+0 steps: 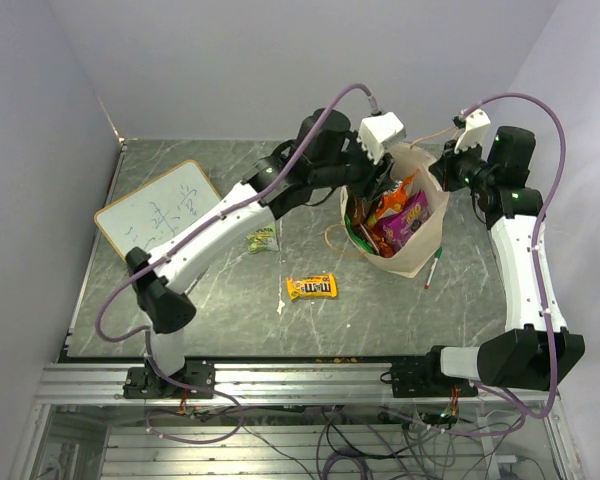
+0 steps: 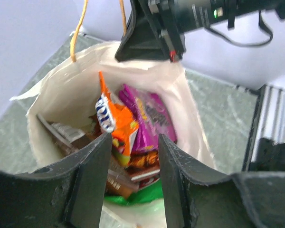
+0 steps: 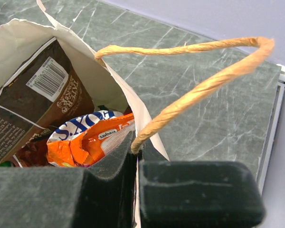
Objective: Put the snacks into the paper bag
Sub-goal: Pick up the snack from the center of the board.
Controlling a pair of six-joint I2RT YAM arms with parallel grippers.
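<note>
The yellow packet (image 1: pixel 311 287) reads M&M's. It lies flat on the desk (image 1: pixel 230 320), left of the paper bag (image 1: pixel 412 262) and nearer the arm bases, its long axis running roughly side to side. The bag stands upright, mouth up. Inside it, an orange pouch (image 2: pixel 121 128) carries blue-and-white lettering that reads FOX'S, beside a purple pouch (image 2: pixel 149 118) and a brown pouch (image 3: pixel 33 104) with a barcode label. A small green packet (image 1: pixel 262 239) lies left of the bag. My left pincer (image 2: pixel 134 140) hangs released over the bag's mouth, holding nothing. My right pincer (image 3: pixel 135 152) is clenched on the bag's rim at the foot of a twisted handle (image 3: pixel 204 85). The desk is dark green-grey marble pattern; the walls are pale.
</note>
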